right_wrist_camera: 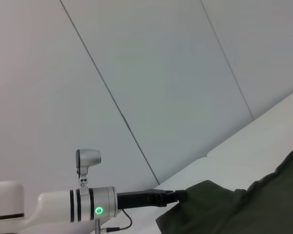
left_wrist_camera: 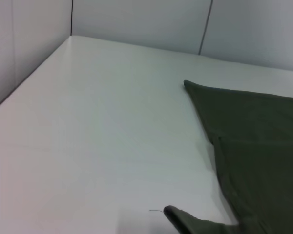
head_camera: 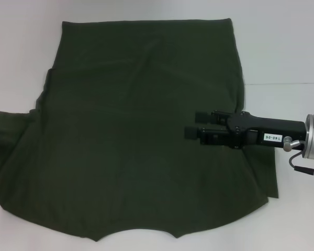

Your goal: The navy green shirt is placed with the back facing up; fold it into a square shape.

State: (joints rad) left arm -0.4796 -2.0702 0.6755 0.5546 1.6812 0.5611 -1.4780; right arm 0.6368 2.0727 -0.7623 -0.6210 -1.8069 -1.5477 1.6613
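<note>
One shirt lies spread on the white table, plain side up.
Right gripper reaches in from the right above the shirt's right half, its two fingers wide apart, holding nothing. Left gripper sits at the shirt's left sleeve edge; it grips the cloth.

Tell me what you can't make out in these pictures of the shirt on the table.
- Left gripper: cut off by the head view's left edge; in the right wrist view, cloth covers its end.
- Navy green shirt: its underside lies against the table, hidden in every view.
- Right gripper: seen from above only, so its underside is hidden.
</note>
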